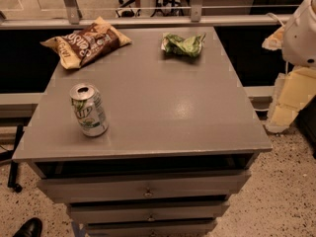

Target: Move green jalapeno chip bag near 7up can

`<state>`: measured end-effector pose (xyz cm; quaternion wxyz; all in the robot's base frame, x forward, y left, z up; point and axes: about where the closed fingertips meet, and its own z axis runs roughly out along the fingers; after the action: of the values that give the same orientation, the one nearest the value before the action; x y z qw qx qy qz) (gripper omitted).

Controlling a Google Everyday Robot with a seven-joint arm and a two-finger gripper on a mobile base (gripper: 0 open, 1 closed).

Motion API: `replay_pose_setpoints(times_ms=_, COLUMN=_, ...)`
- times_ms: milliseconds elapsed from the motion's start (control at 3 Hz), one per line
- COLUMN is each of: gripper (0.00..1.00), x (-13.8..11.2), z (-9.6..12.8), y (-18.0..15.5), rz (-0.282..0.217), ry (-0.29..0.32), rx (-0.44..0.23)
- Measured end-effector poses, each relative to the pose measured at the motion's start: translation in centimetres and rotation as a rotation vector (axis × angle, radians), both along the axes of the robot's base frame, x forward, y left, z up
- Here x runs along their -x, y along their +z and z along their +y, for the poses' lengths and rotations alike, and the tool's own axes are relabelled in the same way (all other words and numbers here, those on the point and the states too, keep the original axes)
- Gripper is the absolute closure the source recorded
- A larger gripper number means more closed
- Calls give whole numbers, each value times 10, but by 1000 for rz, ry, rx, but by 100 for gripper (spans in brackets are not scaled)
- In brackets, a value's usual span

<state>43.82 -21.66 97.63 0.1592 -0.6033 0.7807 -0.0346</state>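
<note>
The green jalapeno chip bag (pixel 183 45) lies crumpled at the far right of the grey cabinet top (pixel 163 107). The 7up can (pixel 89 109) stands upright near the front left, its tab top open. The two are far apart, diagonally across the top. My arm's white housing (pixel 302 31) is at the right edge of the view, off the cabinet. My gripper (pixel 286 102) hangs below it as a pale blocky shape beside the cabinet's right side, well away from both objects and holding nothing I can see.
A larger brown and tan chip bag (pixel 86 42) lies at the far left corner. The cabinet has drawers (pixel 145 189) below its front edge. A rail and window ledge (pixel 148 19) run behind it. A black shoe (pixel 27 227) is on the floor at the lower left.
</note>
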Motion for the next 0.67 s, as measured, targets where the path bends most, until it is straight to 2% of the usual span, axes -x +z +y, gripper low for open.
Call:
replay_pose_setpoints(times_ms=333, gripper=0, x=0, z=1, y=1, rz=-7, ry=1, rx=2)
replay_pose_setpoints(times_ms=667, gripper=0, x=-10, z=2, y=-2, rz=-45, ry=20, rx=4)
